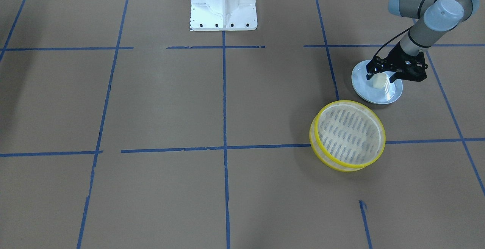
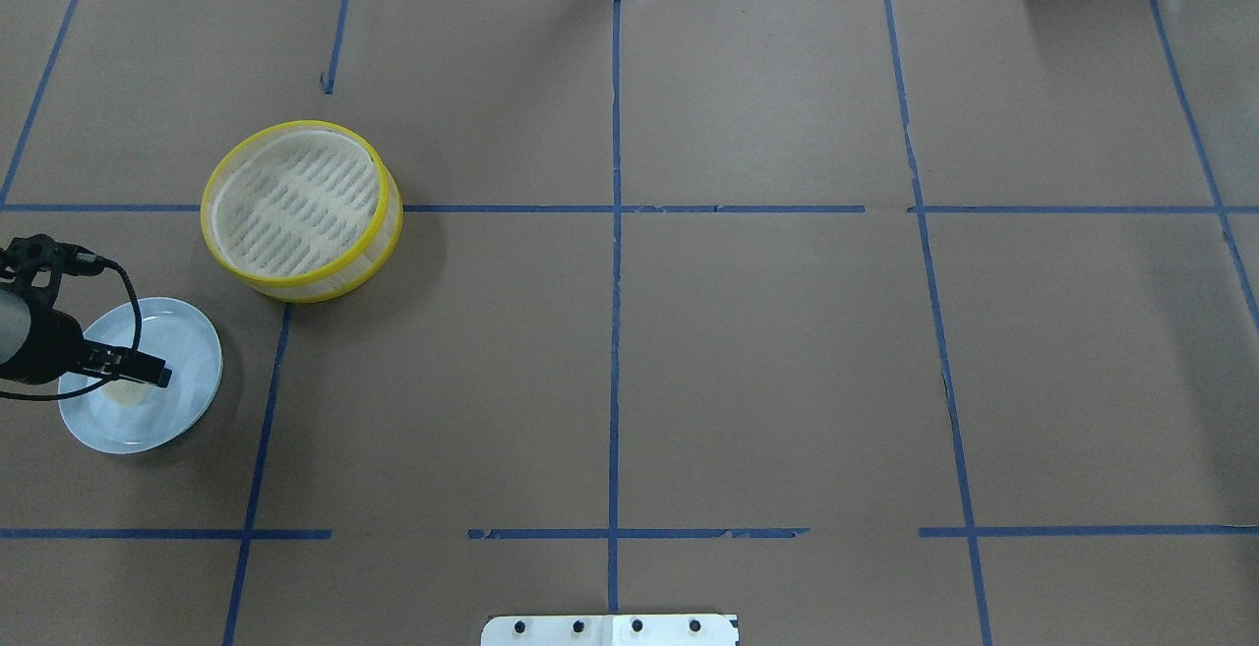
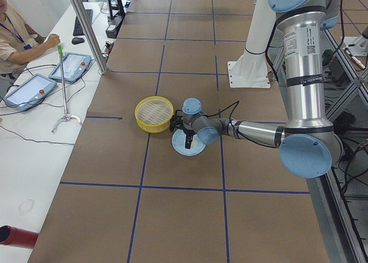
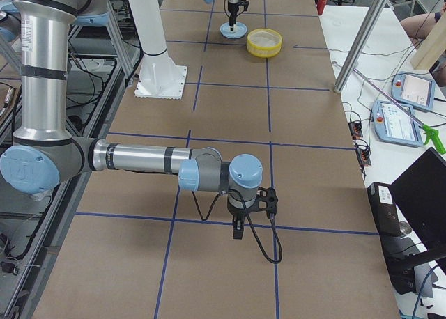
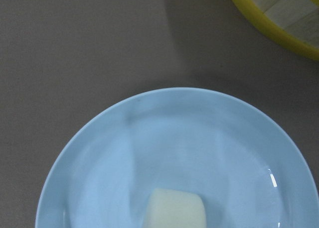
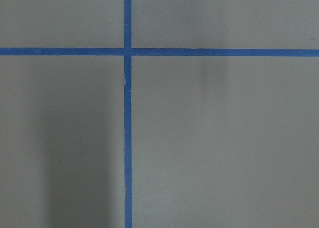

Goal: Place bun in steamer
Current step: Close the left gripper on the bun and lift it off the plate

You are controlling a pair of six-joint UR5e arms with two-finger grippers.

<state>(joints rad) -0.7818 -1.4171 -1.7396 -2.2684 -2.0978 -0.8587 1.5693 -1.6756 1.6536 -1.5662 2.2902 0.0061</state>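
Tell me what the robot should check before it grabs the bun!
1. Bun lying on the blue plate: ok.
2. Left gripper open, with one finger on each side of the bun: ok.
3. Fingers low enough to pinch the bun: cannot tell.
4. Steamer empty and upright beside the plate: ok.
5. Right gripper far away from the plate and steamer: ok.
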